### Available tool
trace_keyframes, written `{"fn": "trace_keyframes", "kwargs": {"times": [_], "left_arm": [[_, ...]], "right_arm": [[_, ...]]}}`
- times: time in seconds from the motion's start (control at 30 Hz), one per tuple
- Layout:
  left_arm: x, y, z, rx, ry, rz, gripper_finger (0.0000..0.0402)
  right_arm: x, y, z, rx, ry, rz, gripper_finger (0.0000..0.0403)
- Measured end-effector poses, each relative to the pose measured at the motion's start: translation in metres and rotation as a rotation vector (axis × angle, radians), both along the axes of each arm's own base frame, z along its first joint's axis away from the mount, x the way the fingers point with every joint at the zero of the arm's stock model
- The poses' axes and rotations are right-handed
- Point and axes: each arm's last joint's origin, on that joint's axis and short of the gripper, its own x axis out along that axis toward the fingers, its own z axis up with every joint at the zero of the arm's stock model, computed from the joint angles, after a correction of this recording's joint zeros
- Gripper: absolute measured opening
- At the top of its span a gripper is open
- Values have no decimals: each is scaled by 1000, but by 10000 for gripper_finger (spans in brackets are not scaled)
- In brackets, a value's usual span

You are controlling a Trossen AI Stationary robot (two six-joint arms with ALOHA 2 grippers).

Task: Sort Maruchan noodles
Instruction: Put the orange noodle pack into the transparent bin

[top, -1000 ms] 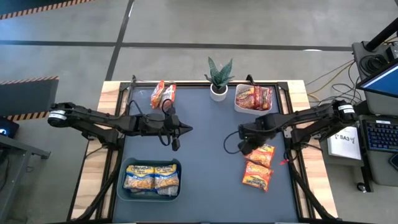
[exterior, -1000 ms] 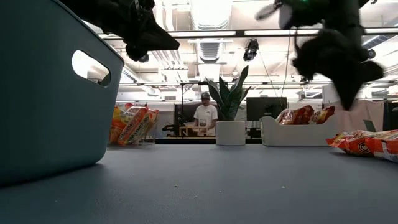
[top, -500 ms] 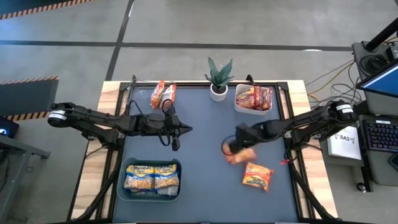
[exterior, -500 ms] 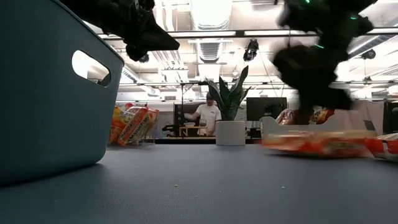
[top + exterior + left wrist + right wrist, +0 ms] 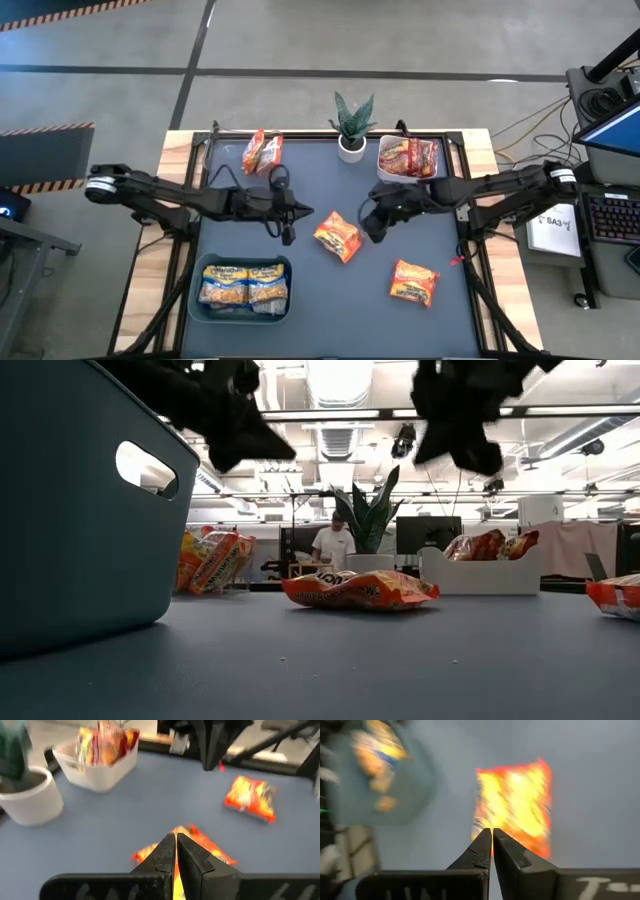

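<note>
So my right gripper (image 5: 374,228) is pinched fully closed with nothing in it, hanging over mid-table just beside an orange packet (image 5: 338,236) that lies flat and crinkly on the blue mat (image 5: 330,300). A second ago that packet sat out at the right edge next to the other orange packet (image 5: 414,281); it's been shoved to the center since. Left gripper (image 5: 291,222) is closed and empty too, just on the packet's other side. Yellow-and-blue packets (image 5: 244,285) fill the teal bin (image 5: 240,312), red ones (image 5: 407,156) the white bin (image 5: 385,172), I think, though they're small here.
</note>
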Motion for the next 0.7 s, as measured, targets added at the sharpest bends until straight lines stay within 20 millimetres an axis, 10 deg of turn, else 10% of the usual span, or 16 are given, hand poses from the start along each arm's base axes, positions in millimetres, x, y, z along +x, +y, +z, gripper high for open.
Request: {"fn": "trace_keyframes", "kwargs": {"times": [0.37, 0.7], "left_arm": [[46, -7, -37, -72, 96, -73, 0], [73, -8, -60, -30, 180, -94, 0]], "right_arm": [[-4, 1, -72, 57, 260, -83, 9], [6, 2, -82, 61, 225, -79, 9]]}}
